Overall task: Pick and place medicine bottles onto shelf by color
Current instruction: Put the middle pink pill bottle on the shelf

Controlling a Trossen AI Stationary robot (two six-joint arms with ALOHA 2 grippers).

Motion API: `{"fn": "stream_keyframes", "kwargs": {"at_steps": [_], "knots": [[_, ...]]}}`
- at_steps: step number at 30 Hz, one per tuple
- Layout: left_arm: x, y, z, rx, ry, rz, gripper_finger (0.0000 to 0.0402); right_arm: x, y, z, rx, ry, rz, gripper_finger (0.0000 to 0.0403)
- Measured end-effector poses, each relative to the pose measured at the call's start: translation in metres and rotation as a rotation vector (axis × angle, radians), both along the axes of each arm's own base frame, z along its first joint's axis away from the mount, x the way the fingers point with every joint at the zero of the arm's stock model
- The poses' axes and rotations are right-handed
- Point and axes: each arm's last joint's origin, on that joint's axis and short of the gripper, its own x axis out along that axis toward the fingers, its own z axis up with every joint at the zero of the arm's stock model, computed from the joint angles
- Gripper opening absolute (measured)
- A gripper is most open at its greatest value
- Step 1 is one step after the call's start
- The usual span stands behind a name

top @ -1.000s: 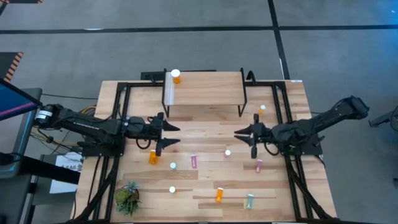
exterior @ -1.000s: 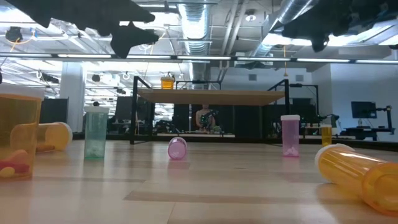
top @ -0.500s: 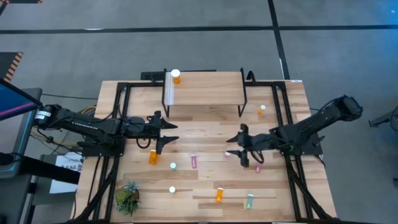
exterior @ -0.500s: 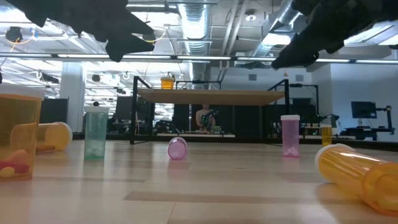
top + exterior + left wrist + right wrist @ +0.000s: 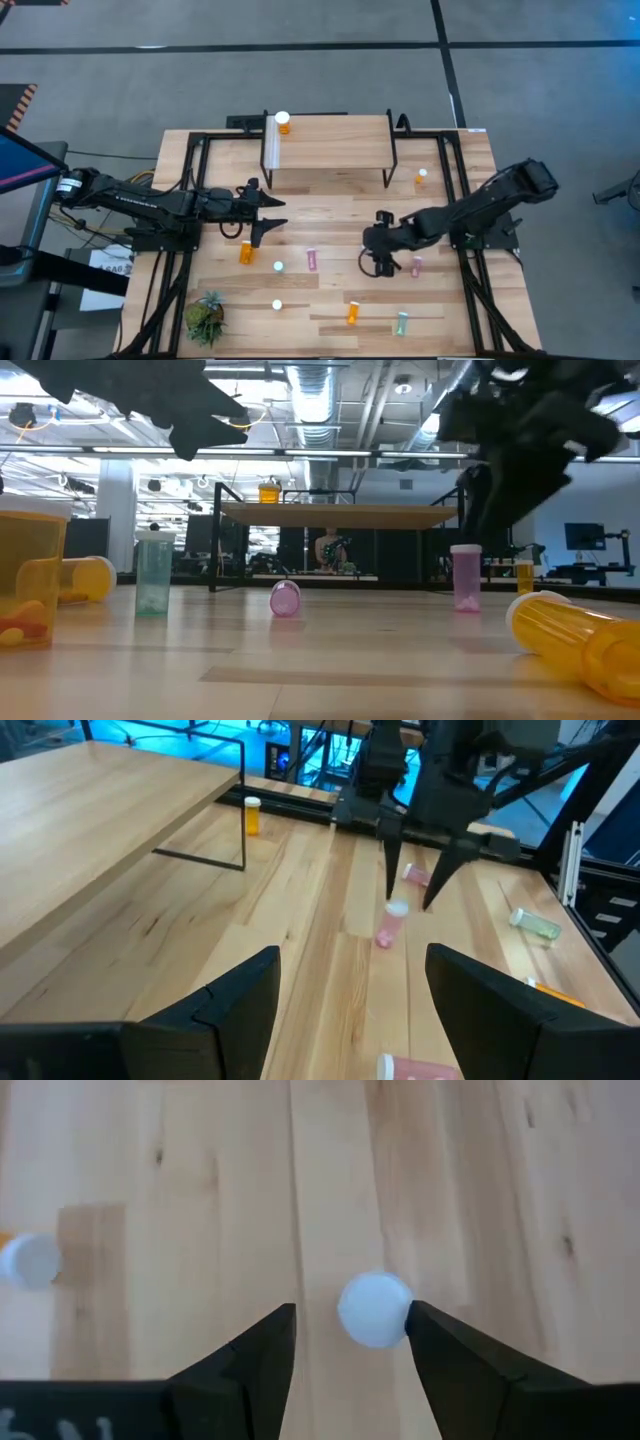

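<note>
Right wrist view looks straight down on a white cap (image 5: 375, 1310) of an upright bottle; the right gripper (image 5: 350, 1342) is spread, one finger just beside or touching the cap, nothing pinched. Left wrist view shows that bottle is pink (image 5: 389, 923), standing on the surface (image 5: 320, 970) with the right gripper's fingers pointing down on either side of its cap. High view puts the right gripper (image 5: 380, 262) near the middle of the surface, in front of the shelf (image 5: 330, 140).

Shelf holds one orange bottle (image 5: 283, 123) at its far left corner by the white strip (image 5: 269, 148). Other bottles sit on the surface: small orange one (image 5: 422, 178) right of the shelf, pink one lying down (image 5: 417, 266) just right of the right gripper, another pink one lying (image 5: 312, 260) near centre, larger orange one (image 5: 246, 251) below the left gripper, orange one (image 5: 352, 313) and pale green one (image 5: 402, 322) near the front edge, two white-capped upright ones (image 5: 277, 267) and (image 5: 277, 305), body colour can't tell from above.

Left gripper (image 5: 277, 215) hovers left of centre, in front of the shelf's left end, fingers spread, empty. Potted plant (image 5: 205, 317) at the front left corner.
</note>
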Motion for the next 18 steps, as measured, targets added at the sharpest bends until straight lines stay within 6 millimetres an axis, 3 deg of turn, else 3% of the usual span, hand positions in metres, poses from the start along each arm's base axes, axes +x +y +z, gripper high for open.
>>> {"fn": "stream_keyframes", "kwargs": {"at_steps": [5, 18], "knots": [[0.0, 0.0, 0.0, 0.0, 0.0, 0.0, 0.0237, 0.0005, -0.0057, -0.0098, 0.03, 0.064, -0.02, 0.0221], [-0.0002, 0.0, -0.0008, -0.022, 0.006, 0.006, 0.0237, 0.0029, -0.0064, -0.0038, 0.035, 0.018, -0.015, 0.0215]]}}
